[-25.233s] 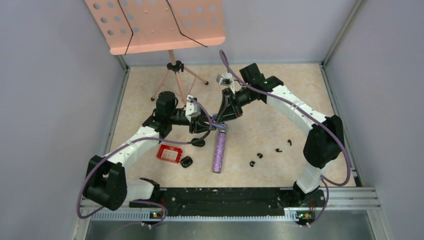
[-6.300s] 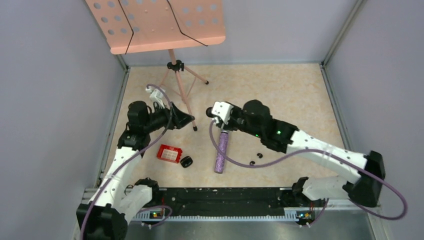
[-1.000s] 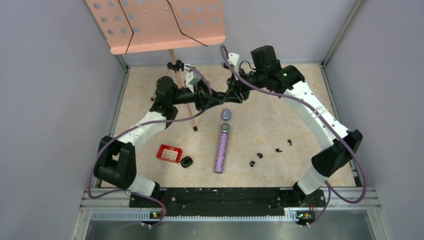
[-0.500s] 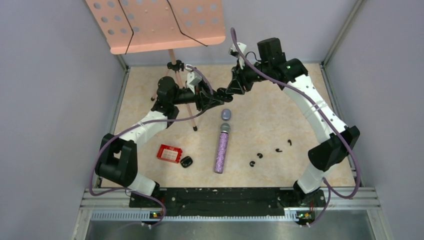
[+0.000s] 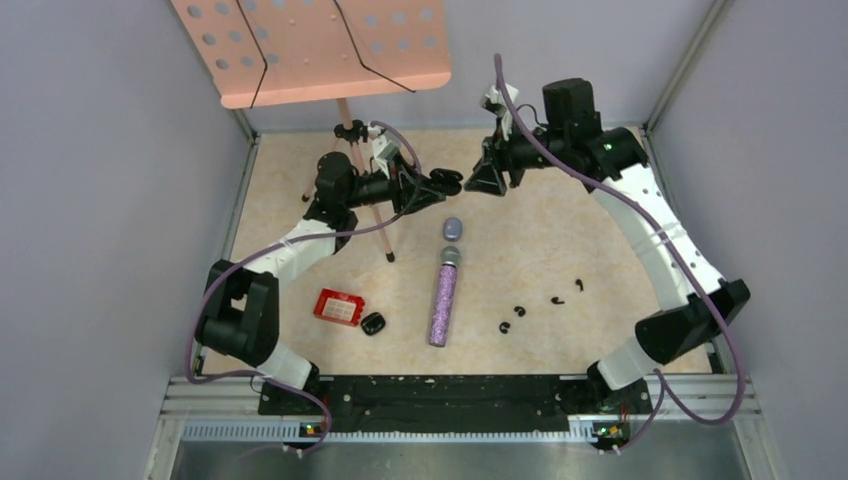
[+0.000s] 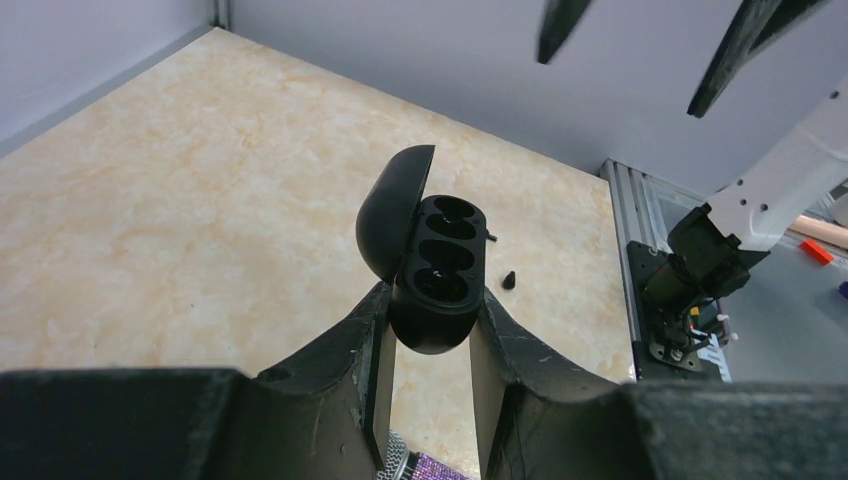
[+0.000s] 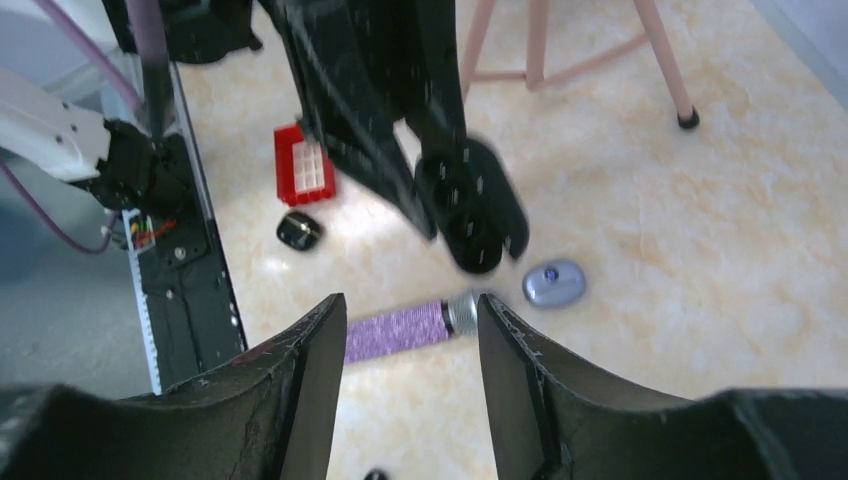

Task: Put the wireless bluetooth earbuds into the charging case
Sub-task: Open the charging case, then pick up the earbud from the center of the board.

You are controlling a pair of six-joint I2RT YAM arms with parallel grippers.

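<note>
A black charging case with its lid flipped open is held above the table, and my left gripper is shut on its lower body. From above the case shows at the tip of the left gripper. Its wells look dark, so I cannot tell what is in them. My right gripper hangs just right of the case, open and empty; its own view looks down on the case. Several black earbuds lie on the table at the right; one earbud shows beyond the case.
A pale purple closed case lies under the grippers, with a glittery purple microphone below it. A red box and a small closed black case sit at the left. A pink music stand stands at the back.
My right gripper has pulled up and to the right, away from the open case, and its jaws have widened. The left gripper has kept hold of the case and lifted slightly.
</note>
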